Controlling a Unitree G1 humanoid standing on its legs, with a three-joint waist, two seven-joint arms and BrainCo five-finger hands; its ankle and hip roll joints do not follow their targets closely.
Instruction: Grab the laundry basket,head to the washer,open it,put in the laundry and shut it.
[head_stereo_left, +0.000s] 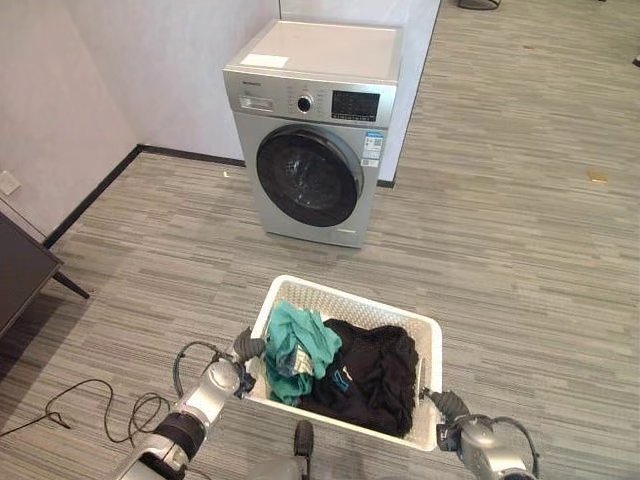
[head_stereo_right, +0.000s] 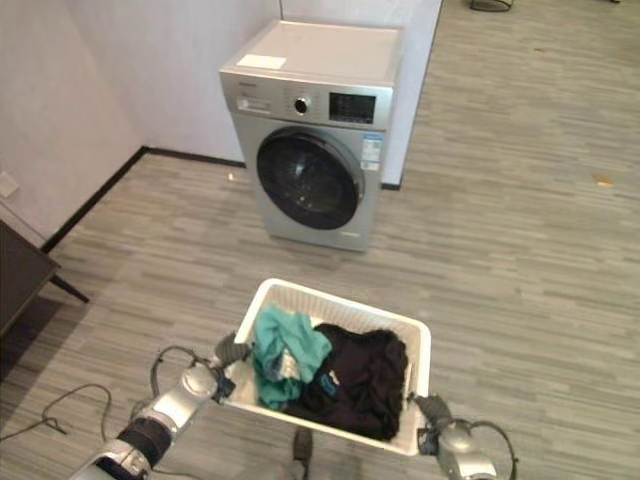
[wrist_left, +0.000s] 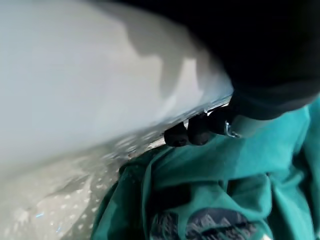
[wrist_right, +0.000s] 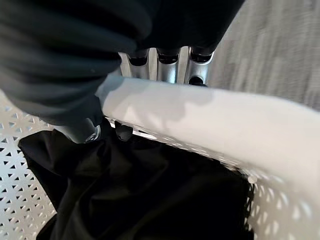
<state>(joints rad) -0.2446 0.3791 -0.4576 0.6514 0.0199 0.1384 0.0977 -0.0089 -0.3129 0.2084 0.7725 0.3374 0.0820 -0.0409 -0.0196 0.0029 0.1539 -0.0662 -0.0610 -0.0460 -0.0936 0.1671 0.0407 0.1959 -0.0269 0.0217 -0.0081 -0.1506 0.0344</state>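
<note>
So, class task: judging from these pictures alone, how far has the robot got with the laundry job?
Done: the white laundry basket is grabbed, the left hand and right hand each curled over a side rim, with the teal garment and black clothes inside. In hand: carrying it toward the washer, which stands some way ahead across the floor. Left: the round door looks closed, so opening, loading and shutting remain.

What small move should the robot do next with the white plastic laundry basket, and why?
Probably step forward: both the left hand and right hand are curled over the white perforated plastic laundry basket rim, while the silver front-loading washer stands apart ahead, door closed.
</note>
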